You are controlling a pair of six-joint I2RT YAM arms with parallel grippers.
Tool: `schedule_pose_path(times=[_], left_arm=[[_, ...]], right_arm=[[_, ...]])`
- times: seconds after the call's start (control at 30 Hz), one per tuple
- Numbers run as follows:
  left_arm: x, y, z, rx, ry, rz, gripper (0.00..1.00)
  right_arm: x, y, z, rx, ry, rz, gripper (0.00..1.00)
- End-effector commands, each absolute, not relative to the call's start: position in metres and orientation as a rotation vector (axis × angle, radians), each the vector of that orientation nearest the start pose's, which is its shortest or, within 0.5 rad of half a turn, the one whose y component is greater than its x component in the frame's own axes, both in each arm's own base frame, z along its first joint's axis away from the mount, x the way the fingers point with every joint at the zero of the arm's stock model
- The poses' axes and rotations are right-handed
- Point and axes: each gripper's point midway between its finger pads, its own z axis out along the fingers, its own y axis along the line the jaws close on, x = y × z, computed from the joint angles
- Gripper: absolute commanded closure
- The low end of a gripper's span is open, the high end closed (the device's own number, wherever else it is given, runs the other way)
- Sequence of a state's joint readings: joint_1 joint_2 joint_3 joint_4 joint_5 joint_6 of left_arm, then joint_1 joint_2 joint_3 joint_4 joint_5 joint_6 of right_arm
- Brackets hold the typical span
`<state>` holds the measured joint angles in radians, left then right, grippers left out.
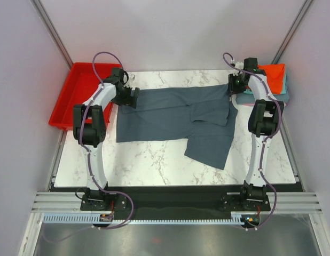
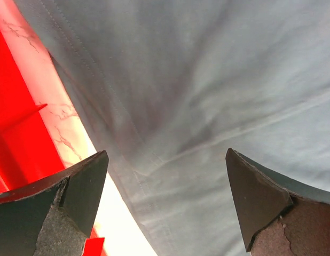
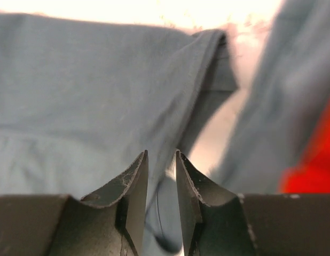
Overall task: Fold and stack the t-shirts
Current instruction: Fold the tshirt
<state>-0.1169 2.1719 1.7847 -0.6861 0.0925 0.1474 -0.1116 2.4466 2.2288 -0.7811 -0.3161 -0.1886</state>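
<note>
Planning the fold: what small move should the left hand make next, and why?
Probably lower the left hand and pinch the edge of the blue-grey shirt: its jaws stand wide open over that edge, holding nothing.

The blue-grey t-shirt (image 1: 170, 114) was soft matt cloth with stitched seams. The bench (image 1: 154, 160) looked like smooth white marble, the tray (image 1: 69, 101) glossy red plastic. The pads (image 2: 256, 197) of the left gripper (image 2: 166, 154) were dark, rough and scuffed.
</note>
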Motion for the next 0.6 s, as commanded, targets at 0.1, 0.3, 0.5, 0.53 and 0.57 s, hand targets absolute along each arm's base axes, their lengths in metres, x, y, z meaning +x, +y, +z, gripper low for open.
schedule_pose_path(times=[0.1, 0.3, 0.5, 0.53, 0.57], left_arm=[[0.499, -0.072, 0.055, 0.475, 2.610, -0.127, 0.01], [0.497, -0.071, 0.036, 0.476, 2.647, -0.125, 0.02], [0.504, -0.059, 0.020, 0.471, 2.669, -0.026, 0.02], [0.506, -0.057, 0.020, 0.478, 2.666, -0.009, 0.02], [0.507, -0.056, 0.018, 0.477, 2.667, -0.005, 0.02]], right_arm=[[0.601, -0.018, 0.059, -0.191, 2.450, 0.263, 0.65], [0.605, -0.023, 0.046, -0.170, 2.459, 0.251, 0.67], [0.607, -0.032, 0.029, -0.160, 2.484, 0.191, 0.73], [0.606, -0.033, 0.025, -0.159, 2.493, 0.192, 0.73], [0.607, -0.032, 0.025, -0.163, 2.489, 0.195, 0.74]])
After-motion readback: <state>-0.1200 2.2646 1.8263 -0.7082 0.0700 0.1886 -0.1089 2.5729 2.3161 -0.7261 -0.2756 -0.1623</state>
